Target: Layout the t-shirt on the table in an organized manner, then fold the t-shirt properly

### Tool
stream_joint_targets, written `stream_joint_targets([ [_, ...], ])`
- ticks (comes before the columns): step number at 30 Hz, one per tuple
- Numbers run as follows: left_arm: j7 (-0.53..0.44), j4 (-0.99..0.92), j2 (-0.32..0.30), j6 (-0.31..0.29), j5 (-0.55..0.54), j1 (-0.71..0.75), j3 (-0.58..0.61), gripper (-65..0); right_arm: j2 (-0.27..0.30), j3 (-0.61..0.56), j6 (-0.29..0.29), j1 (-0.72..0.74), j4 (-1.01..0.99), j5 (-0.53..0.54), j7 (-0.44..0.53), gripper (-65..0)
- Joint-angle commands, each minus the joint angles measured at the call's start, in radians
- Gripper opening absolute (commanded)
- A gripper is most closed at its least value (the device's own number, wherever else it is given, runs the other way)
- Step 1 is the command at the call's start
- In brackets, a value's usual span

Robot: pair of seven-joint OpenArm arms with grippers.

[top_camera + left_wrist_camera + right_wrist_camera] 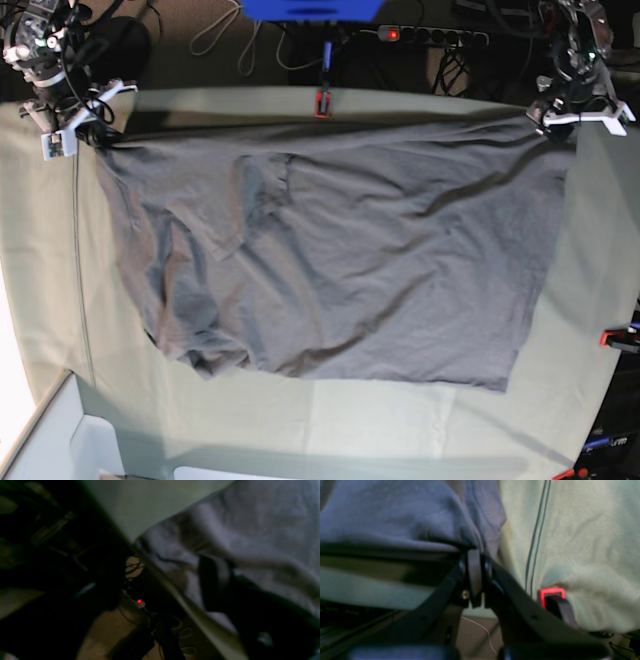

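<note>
Fabric of the grey t-shirt lies spread across the table, wrinkled, its far edge running beside the red clamp at the table's far side. Left of that clamp in the base view, the right gripper is closed, pinching a corner of the t-shirt between its 2 fingers. Right of the clamp, the left gripper sits at the shirt's other far corner; its fingers are open, not gripping the cloth.
</note>
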Motion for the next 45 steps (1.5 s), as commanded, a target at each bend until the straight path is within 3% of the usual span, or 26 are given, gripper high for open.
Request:
stream_joint_targets([
  [1, -0.020, 0.015, -0.010, -0.002, 0.002, 0.000, -0.004, -14.5, 0.010, 0.005, 0.011, -0.002, 0.016, 0.005, 0.022, -65.0],
  [6, -0.020, 0.015, -0.010, -0.004, 0.003, -0.003, -0.004, -18.5, 0.010, 0.005, 0.011, 0.001, 0.016, 0.005, 0.022, -65.0],
  [12, -0.020, -0.037, -0.010, -0.004, 0.002, -0.030, -0.006, -31.6, 0.010, 0.005, 0.011, 0.001, 0.016, 0.005, 0.022, -65.0],
  [21, -0.020, -0.062, -0.010, -0.004, 0.003, -0.056, -0.004, -33.3, 0.013, 0.005, 0.011, 0.001, 0.016, 0.005, 0.022, -65.0],
  [28, -0.022, -0.057, -0.010, -0.004, 0.002, -0.055, -0.006, -55.9, 0.015, 0.005, 0.011, 0.002, 0.016, 0.005, 0.022, -65.0],
  [30, -0.022, -0.051, -0.010, -0.004, -0.003, -0.053, -0.006, -65.0, 0.015, 0.005, 0.011, 0.002, 0.016, 0.005, 0.022, -65.0],
  [45, -0.020, 0.170, 0.010, -0.004, 0.002, -0.027, -0.003, -65.0, 0.012, 0.034, 0.011, 0.039, 0.017, 0.005, 0.022, -65.0],
])
